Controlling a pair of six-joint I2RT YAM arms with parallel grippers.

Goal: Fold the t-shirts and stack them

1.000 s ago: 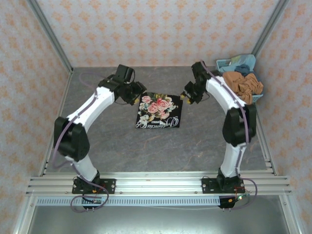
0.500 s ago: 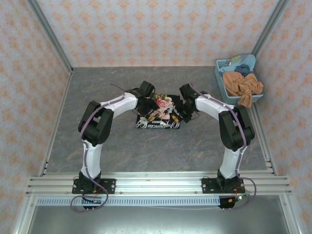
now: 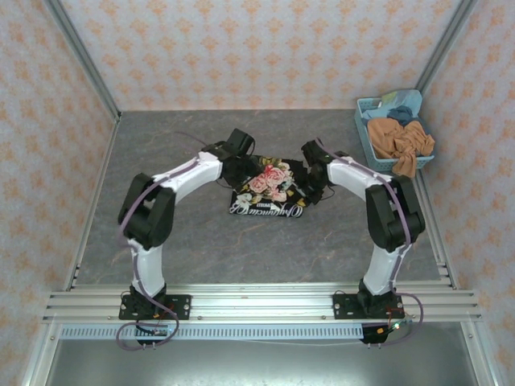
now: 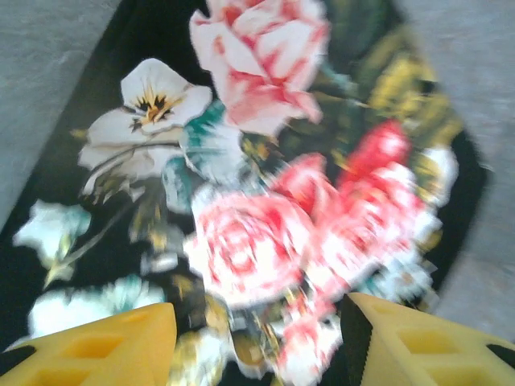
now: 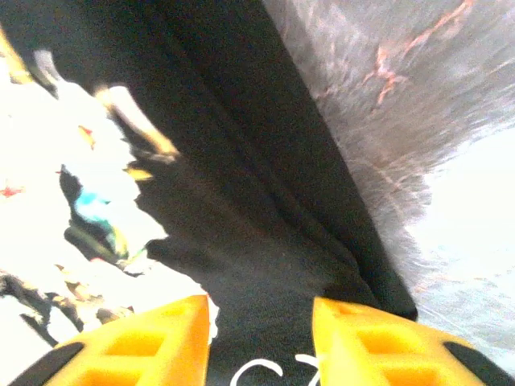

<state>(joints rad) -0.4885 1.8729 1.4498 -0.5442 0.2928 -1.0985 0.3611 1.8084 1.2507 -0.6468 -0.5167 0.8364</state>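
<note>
Black rose-print t-shirt (image 3: 268, 191) (soft, folded rectangle), marbled table (image 3: 201, 237)

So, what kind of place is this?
Probably a robot test booth, not a home: two arms bolted to a metal rail, wallpapered panels in aluminium frames, and a grey table holding a black t-shirt and a clothes basket.
</note>
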